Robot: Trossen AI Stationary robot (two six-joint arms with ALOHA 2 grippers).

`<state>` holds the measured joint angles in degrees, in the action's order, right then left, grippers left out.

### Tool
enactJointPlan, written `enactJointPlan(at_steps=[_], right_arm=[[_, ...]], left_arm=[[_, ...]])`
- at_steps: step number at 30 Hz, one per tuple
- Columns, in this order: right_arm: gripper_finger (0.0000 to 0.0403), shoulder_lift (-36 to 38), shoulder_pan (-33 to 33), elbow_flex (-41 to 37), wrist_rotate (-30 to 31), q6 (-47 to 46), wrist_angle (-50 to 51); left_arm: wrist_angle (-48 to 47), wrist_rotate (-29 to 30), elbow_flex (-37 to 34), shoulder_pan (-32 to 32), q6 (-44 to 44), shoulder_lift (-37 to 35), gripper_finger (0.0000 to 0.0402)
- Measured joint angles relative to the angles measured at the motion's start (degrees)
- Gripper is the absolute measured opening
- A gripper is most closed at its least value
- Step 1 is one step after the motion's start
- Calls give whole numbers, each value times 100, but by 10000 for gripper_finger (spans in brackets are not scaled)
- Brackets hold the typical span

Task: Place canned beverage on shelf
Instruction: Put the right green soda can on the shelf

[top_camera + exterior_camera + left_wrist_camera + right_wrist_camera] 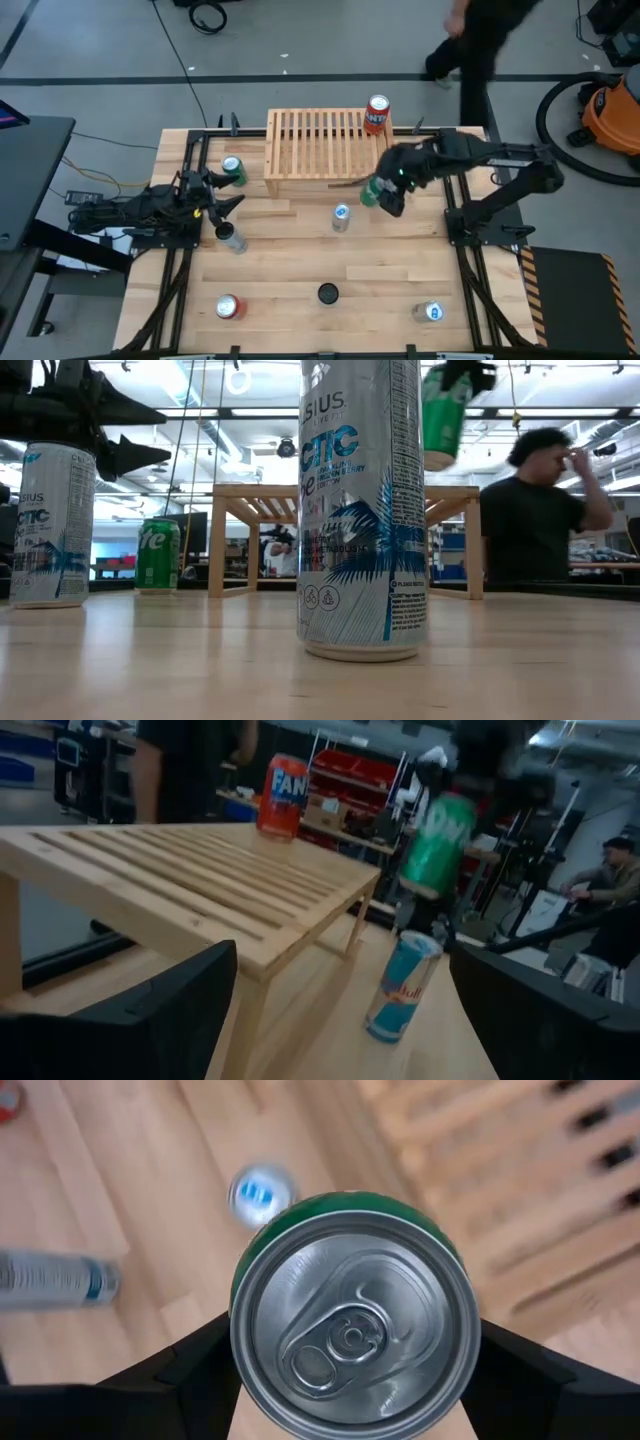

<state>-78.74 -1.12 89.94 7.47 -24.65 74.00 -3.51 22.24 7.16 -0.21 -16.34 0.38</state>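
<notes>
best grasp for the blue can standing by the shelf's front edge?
Take the blue can round its side wall, upper half, pincer coming from above or the table's open front. It stands upright, and the shelf is close behind. The right pincer already holds a green can; the left pincer is open.

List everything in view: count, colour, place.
shelf: 1, light wood, slatted, far middle of the table.
orange can: 1, on the shelf's far right corner.
green cans: 2; one in the right claw, lifted off the table at the shelf's right front corner; one left of the shelf.
blue-and-silver can: 1, in front of the shelf.
tall slim can: 1, silver, by the left claw.
front-row cans: red, silver-white with a black top, blue.
people: at least 2, one in dark clothes, beyond the table.
left claw: open, left side.
</notes>
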Motion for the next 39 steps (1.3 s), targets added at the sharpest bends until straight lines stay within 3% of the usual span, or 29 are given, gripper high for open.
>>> enactJointPlan(at_steps=[9, 20, 26, 39], right_arm=[[306, -875, -1071, 1473, -6, 1218, 374], [306, -2022, -2351, 2943, -524, 2325, 699], [306, -2545, -2744, 3541, -909, 2830, 784], [308, -3189, -3112, 4405, -986, 3365, 1003]], left_arm=[[-216, -235, 0, 0, 0, 0, 369], [-264, -301, 0, -2, -2, 0, 369], [-279, -304, 0, -2, 44, 0, 369], [-284, -304, 0, -2, 48, 0, 369]])
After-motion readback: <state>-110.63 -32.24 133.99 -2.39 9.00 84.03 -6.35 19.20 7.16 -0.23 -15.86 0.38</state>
